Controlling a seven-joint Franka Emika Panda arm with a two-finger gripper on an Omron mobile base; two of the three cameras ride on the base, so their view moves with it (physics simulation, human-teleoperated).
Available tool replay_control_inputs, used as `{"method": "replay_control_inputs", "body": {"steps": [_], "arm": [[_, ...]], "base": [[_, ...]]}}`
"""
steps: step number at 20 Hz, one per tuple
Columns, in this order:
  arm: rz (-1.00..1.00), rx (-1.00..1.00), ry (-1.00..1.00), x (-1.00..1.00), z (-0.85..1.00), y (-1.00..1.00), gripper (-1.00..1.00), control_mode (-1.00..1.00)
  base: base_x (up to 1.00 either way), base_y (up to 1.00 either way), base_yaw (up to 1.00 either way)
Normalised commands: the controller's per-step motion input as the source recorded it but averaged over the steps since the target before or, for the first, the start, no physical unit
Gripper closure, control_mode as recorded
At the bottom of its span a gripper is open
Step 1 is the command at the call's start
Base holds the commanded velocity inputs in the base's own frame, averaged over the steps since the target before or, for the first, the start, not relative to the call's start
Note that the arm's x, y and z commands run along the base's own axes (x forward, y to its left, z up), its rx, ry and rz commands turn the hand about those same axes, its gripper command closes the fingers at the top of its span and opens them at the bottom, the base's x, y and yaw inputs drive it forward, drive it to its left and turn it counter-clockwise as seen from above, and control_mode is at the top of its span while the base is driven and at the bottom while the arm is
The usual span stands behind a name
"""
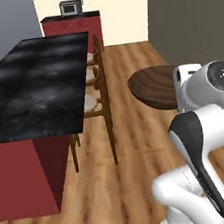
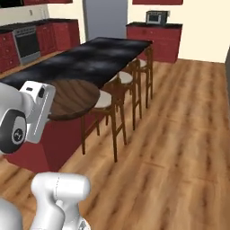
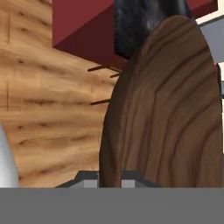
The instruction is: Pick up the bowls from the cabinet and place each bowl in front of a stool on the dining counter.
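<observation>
Bowl [image 1: 153, 87], the dark wooden one, hangs in the air off the arm's end, level, beside the stools [image 2: 114, 96] and not yet over the counter [image 1: 34, 84]. Hand [image 3: 111, 179] is closed nearly tight on its rim, which pokes up between the fingertips in the hand view; that thin edge likely explains the narrow pinch. Glossy black stone tops the long counter, red sides below. Plank floor runs back to red cabinets carrying a microwave [image 1: 71, 8].
</observation>
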Motion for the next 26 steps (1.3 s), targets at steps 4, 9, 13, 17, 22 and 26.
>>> {"method": "replay_control_inputs", "body": {"steps": [4,9,13,17,22,26], "arm": [[0.0,0.0,0.0,0.0,0.0,0.0,1.0,1.0],[0.0,0.0,0.0,0.0,0.0,0.0,1.0,1.0],[0.0,0.0,0.0,0.0,0.0,0.0,1.0,1.0],[0.0,0.0,0.0,0.0,0.0,0.0,1.0,1.0],[0.0,0.0,0.0,0.0,0.0,0.0,1.0,1.0],[0.0,0.0,0.0,0.0,0.0,0.0,1.0,1.0]], "base": [[0.84,-0.84,0.49],[0.86,-0.58,0.61],[0.81,-0.62,0.61],[0.55,-0.77,0.56],[0.39,-0.63,0.55],[0.08,-0.61,0.37]]}}
